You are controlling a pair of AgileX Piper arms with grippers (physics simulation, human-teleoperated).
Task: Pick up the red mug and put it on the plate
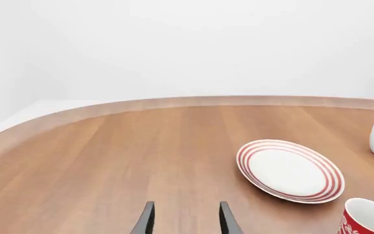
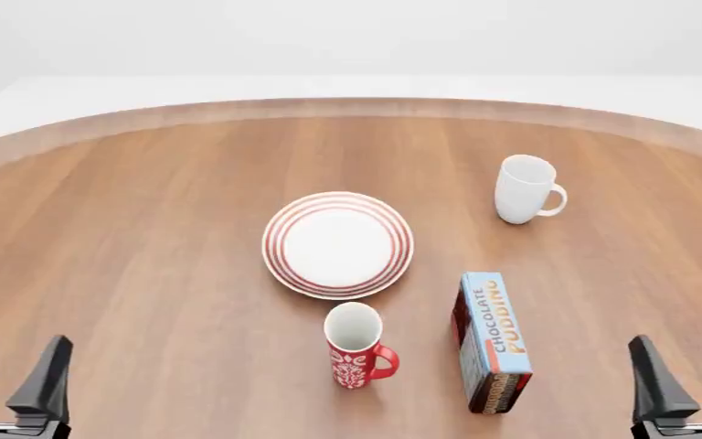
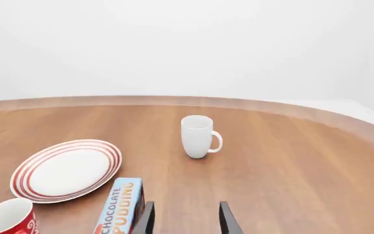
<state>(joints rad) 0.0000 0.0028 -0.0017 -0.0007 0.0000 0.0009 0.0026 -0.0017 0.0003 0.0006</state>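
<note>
The red mug (image 2: 356, 348) stands upright near the table's front, handle to the right, white inside; it also shows as the red mug (image 1: 366, 219) and the red mug (image 3: 8, 218) at the wrist views' edges. Just behind it lies the plate (image 2: 337, 244), white with red rings, seen too as the plate (image 1: 289, 170) and the plate (image 3: 66, 169). My left gripper (image 2: 12, 370) waits open at the front left corner, far from the mug. At the front right, my right gripper (image 2: 686, 364) is open too. Neither holds anything.
A plain white mug (image 2: 525, 189) stands at the back right. A blue chocolate pudding box (image 2: 492, 340) lies right of the red mug, between it and the right gripper. The wooden table (image 2: 143, 229) has a curved far edge.
</note>
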